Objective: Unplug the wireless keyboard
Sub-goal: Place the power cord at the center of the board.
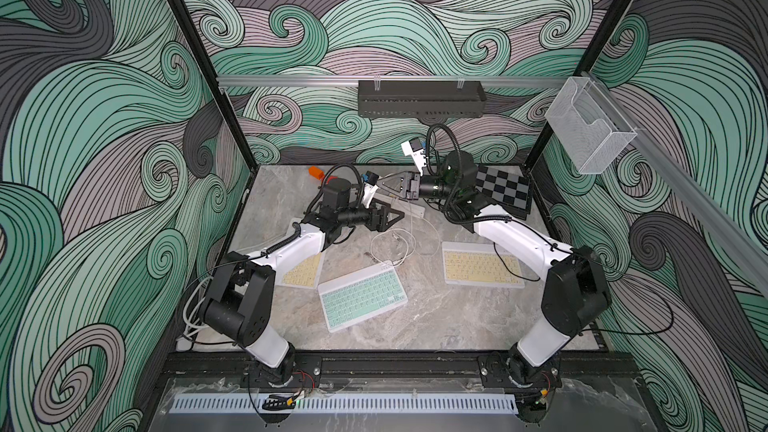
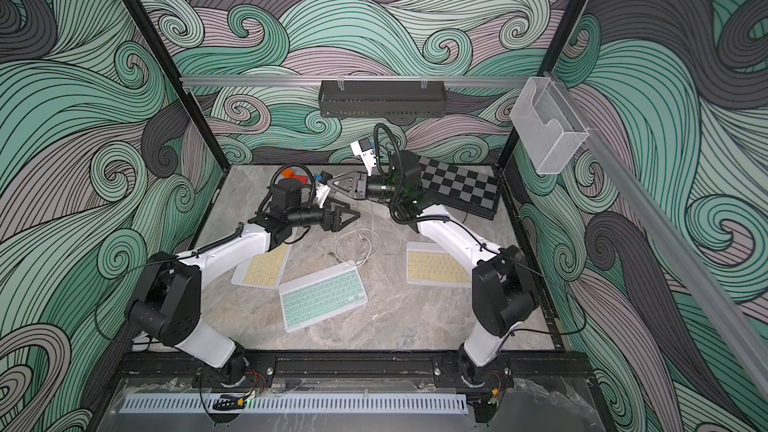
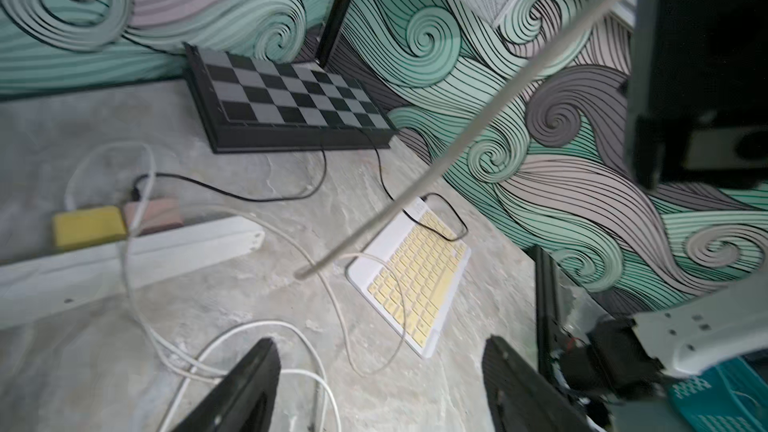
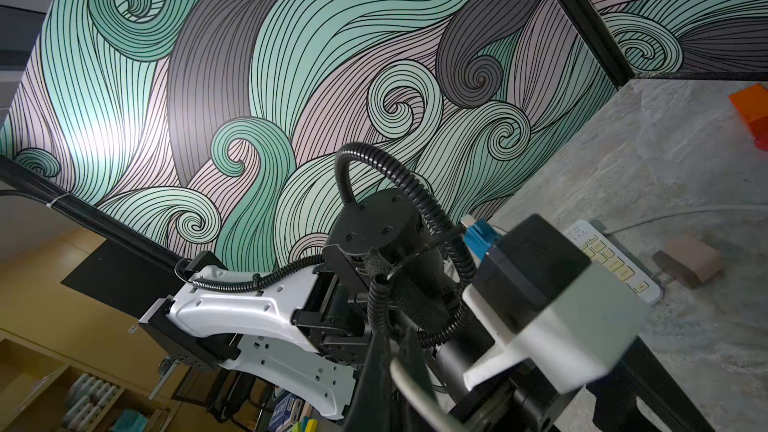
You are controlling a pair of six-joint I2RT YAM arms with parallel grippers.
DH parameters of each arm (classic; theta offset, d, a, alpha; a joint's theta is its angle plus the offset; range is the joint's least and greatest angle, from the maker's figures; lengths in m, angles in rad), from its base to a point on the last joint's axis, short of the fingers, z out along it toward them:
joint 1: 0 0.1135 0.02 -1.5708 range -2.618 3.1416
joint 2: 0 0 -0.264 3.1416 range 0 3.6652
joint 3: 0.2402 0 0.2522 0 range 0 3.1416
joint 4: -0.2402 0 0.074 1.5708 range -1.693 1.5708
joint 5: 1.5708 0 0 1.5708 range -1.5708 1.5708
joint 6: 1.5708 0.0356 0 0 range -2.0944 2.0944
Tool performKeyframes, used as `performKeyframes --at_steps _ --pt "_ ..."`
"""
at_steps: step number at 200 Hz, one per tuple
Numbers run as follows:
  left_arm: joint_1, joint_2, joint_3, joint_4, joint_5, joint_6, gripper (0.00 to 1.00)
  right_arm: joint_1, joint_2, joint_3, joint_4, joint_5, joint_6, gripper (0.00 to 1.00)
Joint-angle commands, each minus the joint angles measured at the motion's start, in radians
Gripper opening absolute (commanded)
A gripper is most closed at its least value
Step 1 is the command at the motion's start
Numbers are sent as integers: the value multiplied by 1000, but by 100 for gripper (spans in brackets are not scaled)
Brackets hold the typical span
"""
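Counter: a grey marbled counter (image 1: 436,326) is enclosed by walls printed with green and grey swirls. Two black-and-white arms are extended over it from the near edge.
Chessboard: a black-and-grey chessboard (image 1: 505,189) is laid at the far right.
Keyboards: three small keyboards are spread over the near half. A mint keyboard (image 1: 362,297) is set near centre, a right yellow keyboard (image 1: 480,270) near right, and a left yellow keyboard (image 1: 301,274) is partly hidden under the left arm.
Power strip: a white power strip (image 3: 124,259) is laid at far centre, with a yellow adapter (image 3: 89,226) and a pink adapter (image 3: 158,211) just beside it.
Left gripper: the left gripper (image 3: 379,340) is held low over loose cable loops at centre. Its fingers are spread wide, with nothing between them.
Right gripper: the right gripper (image 1: 380,185) is raised at far centre and pointed left. Its fingers are clenched on a thin white cable (image 3: 536,65).
Step in hand: the cable's end is seen dangling unattached, so the plug appears already drawn out. Which keyboard it served cannot be told. A black lead appears plugged into the right yellow keyboard.
Next move: the cable would likely need to be lowered clear of the keys and let go.
Writing: no brand or label can be read, and the key legends are too small.
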Motion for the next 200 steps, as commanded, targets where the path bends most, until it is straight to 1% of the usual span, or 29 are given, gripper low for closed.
performKeyframes --at_steps 1,13,41,66,74,83,90,96,103,108,121,124,155,157,163,166,170,178,185,200 --pt "-7 -27 -13 157 -175 -39 78 0 -44 10 45 26 38 0" --pt "-11 -15 -10 175 -171 -44 79 -1 -45 12 46 26 41 0" --pt "-25 17 10 227 -116 -57 79 -1 -44 9 51 25 43 0" --pt "-36 33 27 246 -119 -65 78 -1 -42 7 53 28 43 0" --pt "-36 42 45 229 -124 -64 72 -1 -41 6 54 27 46 0" --pt "-37 53 61 215 -134 -61 62 -1 -41 6 57 26 47 0" --pt "-36 62 72 211 -139 -63 49 -1 -42 4 57 24 47 0" --pt "-36 69 82 210 -143 -64 36 -1 -43 3 56 25 46 0" --pt "-37 72 90 204 -151 -64 23 -1 -42 0 52 24 43 0" --pt "-36 75 92 205 -160 -64 16 -2 -43 0 50 23 40 0" --pt "-35 74 98 206 -181 -59 2 -2 -44 -7 49 20 38 0" --pt "-35 74 101 204 -183 -56 0 -3 -45 -9 49 20 37 0" --pt "-26 57 126 133 -244 -25 0 -15 -56 -29 43 15 33 0" --pt "-23 55 126 130 -250 -22 0 -17 -58 -30 43 12 33 2" --pt "-16 47 126 115 -275 -8 0 -23 -61 -34 42 7 33 14" --pt "-15 43 128 105 -287 1 0 -26 -62 -36 42 4 33 23" --pt "-9 37 130 91 -295 16 0 -30 -64 -40 40 0 31 32" --pt "12 28 140 63 -294 41 0 -38 -70 -50 31 -2 28 48" --pt "36 23 159 29 -285 55 0 -44 -77 -59 25 -3 21 56" --pt "98 16 212 -52 -252 79 0 -53 -91 -77 10 -5 1 67"
